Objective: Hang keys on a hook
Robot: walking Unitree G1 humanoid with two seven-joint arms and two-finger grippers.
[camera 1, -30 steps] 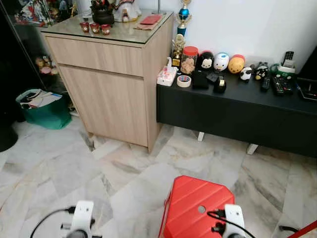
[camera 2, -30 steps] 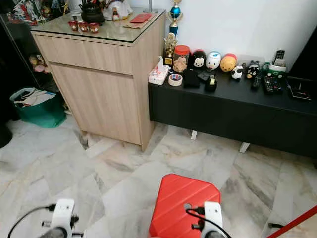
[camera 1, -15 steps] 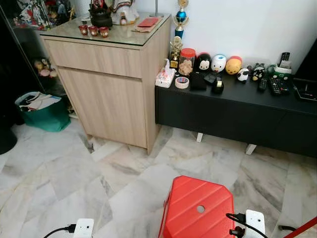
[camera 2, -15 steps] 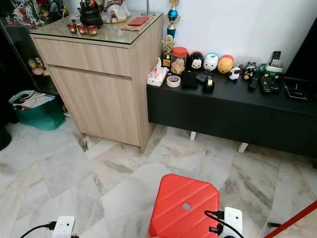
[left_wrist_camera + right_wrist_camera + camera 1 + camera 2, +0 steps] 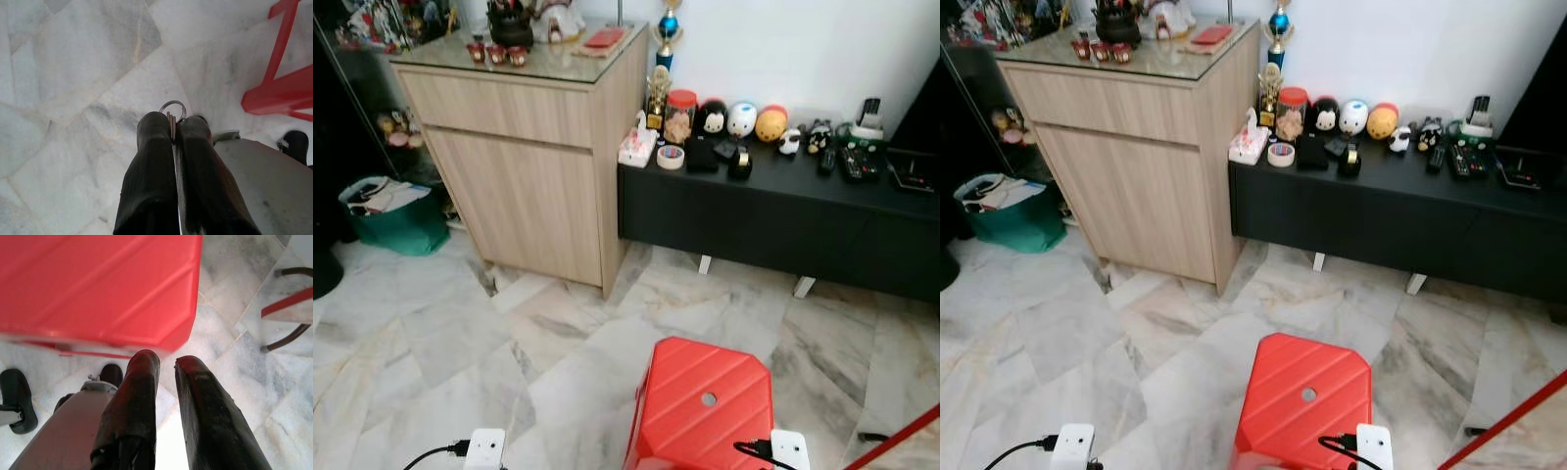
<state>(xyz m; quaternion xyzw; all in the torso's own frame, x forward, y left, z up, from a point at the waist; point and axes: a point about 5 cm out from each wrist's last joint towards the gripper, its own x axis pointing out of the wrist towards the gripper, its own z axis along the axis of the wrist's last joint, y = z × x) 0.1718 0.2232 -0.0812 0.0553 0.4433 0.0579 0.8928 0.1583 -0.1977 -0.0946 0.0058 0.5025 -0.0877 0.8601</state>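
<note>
Currently the keys point(image 5: 172, 116) are sitting pinched between the clenched fingers of the left gripper point(image 5: 172, 128), hanging low beside the red stool point(image 5: 703, 403). Over that stool, the right gripper point(image 5: 166, 363) is hanging slightly parted, empty.

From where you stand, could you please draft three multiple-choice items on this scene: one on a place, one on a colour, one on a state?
1. Where is the tape roll?
A. on the black cabinet
B. on the floor
C. on the stool

2. What colour is the stool?
A. green
B. red
C. white

3. What is the left gripper doing?
A. hanging open
B. gripping a cup
C. clamping the keys

Answers: 1 A, it lies at the cabinet top's left end. 2 B, its seat is plainly red. 3 C, the key ring pokes out between the shut fingers.
</note>
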